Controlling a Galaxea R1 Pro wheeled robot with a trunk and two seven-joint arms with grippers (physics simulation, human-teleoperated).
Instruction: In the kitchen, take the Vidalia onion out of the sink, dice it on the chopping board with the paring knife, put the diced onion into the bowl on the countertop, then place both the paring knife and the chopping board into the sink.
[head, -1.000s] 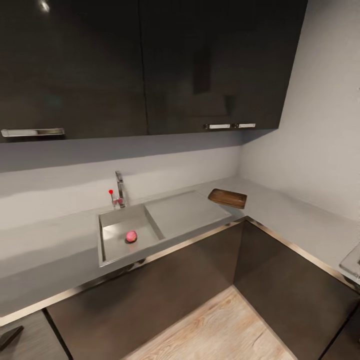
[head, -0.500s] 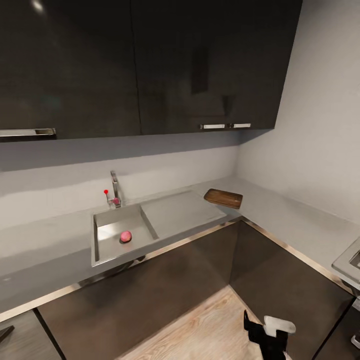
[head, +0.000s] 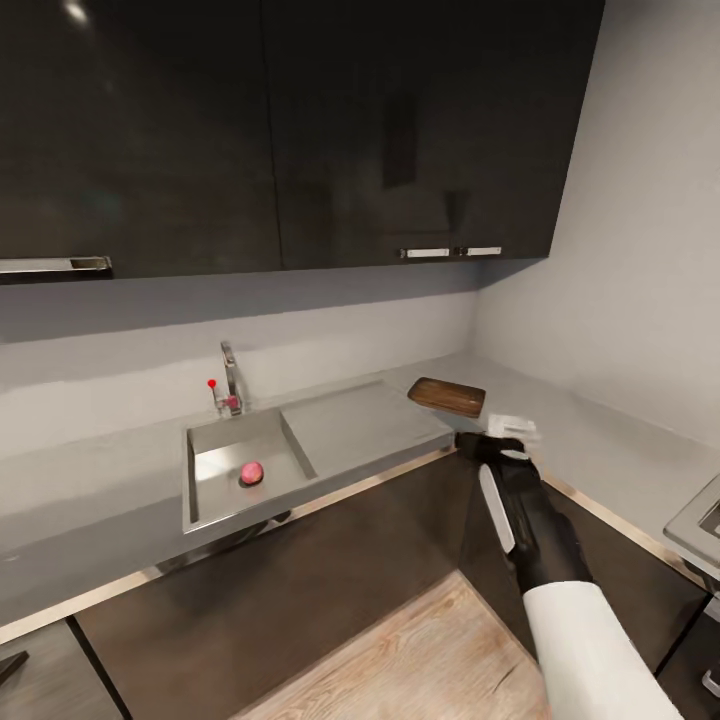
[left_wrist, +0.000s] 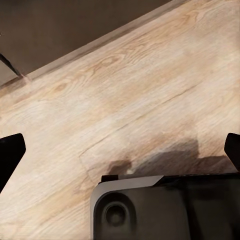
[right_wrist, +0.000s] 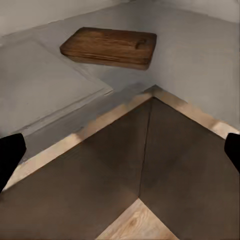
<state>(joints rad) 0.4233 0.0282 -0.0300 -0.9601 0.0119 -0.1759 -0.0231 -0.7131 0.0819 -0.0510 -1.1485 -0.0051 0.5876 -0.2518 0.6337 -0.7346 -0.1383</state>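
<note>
A small pinkish-red onion (head: 251, 472) lies in the steel sink (head: 205, 470), below the chrome faucet (head: 230, 378) with its red knob. The dark brown chopping board (head: 447, 396) rests on the grey countertop (head: 600, 440) just right of the drainboard (head: 360, 422). My right gripper (head: 503, 433) hovers at the counter's front edge, a little short of the board. In the right wrist view its black fingertips (right_wrist: 10, 155) stand far apart, open and empty, facing the board (right_wrist: 110, 47). My left gripper (left_wrist: 120, 152) hangs open over the wood floor. The paring knife and bowl are out of view.
Dark upper cabinets (head: 300, 130) hang above the backsplash. The counter turns a corner and runs along the right wall. A grey steel object (head: 703, 522) sits on it at the right edge. Dark lower cabinets (head: 330, 570) stand below. Under my left gripper is the robot's base (left_wrist: 165, 207).
My right arm has risen from the bottom of the head view to the counter's edge near the chopping board. The camera shifted slightly earlier, then held still.
</note>
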